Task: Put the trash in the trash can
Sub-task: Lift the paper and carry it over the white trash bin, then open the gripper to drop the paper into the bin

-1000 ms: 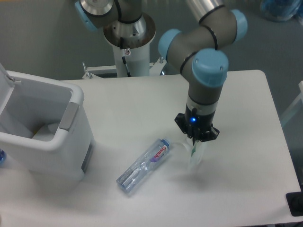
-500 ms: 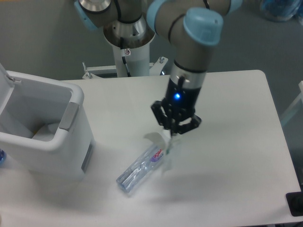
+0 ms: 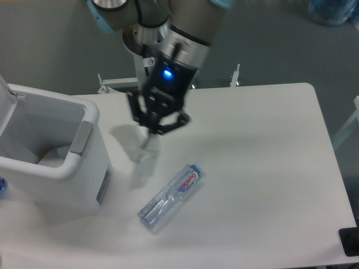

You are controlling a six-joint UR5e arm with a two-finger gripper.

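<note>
My gripper (image 3: 153,132) hangs above the table's left-middle, shut on the white wrapper (image 3: 145,151), which dangles below the fingers and blurs against the tabletop. The clear plastic bottle (image 3: 170,196) with a purple-red label lies on its side on the table, down and to the right of the gripper. The white trash can (image 3: 50,154) stands at the left edge with its lid raised and its top open; the gripper is just right of its grey side panel (image 3: 82,138).
The arm's base column (image 3: 152,50) rises behind the table's back edge. A small dark object (image 3: 350,242) sits at the table's front right corner. The table's right edge is near a white frame (image 3: 348,129).
The gripper has carried the wrapper from the right of the bottle up and leftward, passing over the bottle toward the trash can. The bottle has stayed put.
</note>
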